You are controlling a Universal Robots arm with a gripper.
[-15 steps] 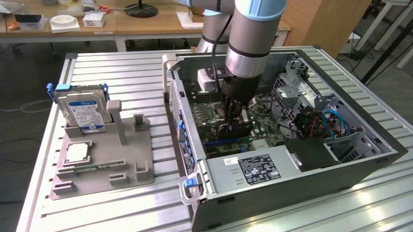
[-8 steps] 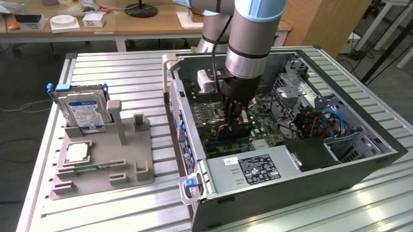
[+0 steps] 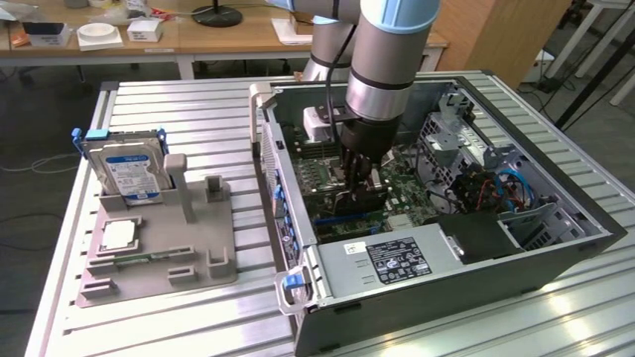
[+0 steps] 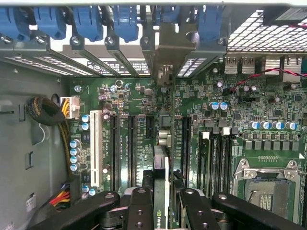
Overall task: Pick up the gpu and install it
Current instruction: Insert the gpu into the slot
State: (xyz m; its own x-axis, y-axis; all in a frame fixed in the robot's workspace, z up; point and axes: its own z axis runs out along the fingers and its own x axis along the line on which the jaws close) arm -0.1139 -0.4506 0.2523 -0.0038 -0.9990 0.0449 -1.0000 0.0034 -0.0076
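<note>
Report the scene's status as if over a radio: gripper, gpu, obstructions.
The gripper shut on the gpu, inside the computer case. Card edge-on over the motherboard slots; seating unclear. Nothing seen blocking it.

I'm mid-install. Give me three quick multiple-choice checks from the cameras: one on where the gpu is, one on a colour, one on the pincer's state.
1. Where is the gpu?
A) flat on the grey tray
B) inside the open case, over the motherboard
C) on the wooden desk

2. What colour is the hard drive label?
A) blue
B) red
C) yellow

3. What is the pincer doing?
A) open, empty
B) shut on the hard drive
C) shut on the gpu

Answers:
1 B, the wrist view shows the card edge-on above the slots.
2 A, the label in the exterior view is blue.
3 C, the card sits clamped between its fingers.
</note>
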